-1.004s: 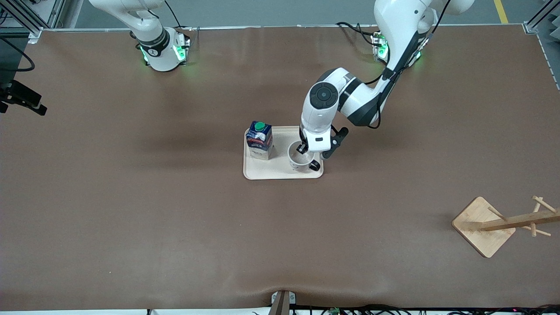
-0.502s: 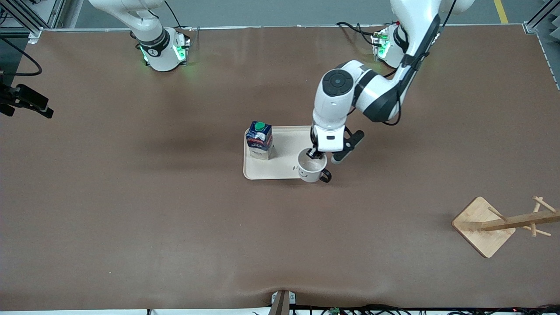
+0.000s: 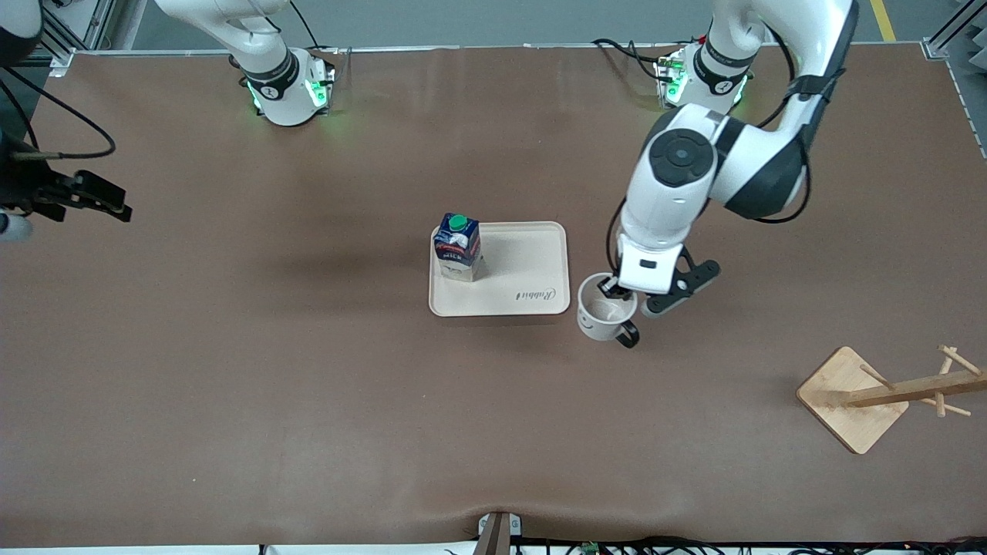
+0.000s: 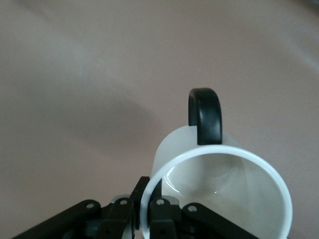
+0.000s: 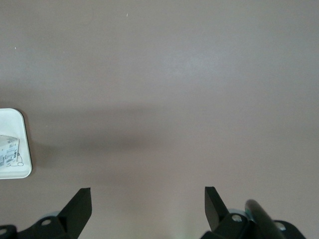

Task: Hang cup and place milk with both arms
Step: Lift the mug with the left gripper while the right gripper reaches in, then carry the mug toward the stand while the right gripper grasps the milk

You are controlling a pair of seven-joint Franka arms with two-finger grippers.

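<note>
The cup, white with a black handle, hangs just off the tray's edge toward the left arm's end. My left gripper is shut on its rim, one finger inside and one outside. The left wrist view shows the cup with its handle pointing away from the left gripper. The milk stands upright on the tray. My right gripper hovers open over the table at the right arm's end. Nothing lies between the right gripper's fingers, and the milk shows at that view's edge.
A wooden cup rack on a square base stands at the left arm's end, nearer the front camera. Bare brown table lies between the cup and the rack. The tray's corner appears in the right wrist view.
The left arm lifted the cup off the tray and carried it toward the left arm's end. The right gripper moved farther into view from the right arm's end.
</note>
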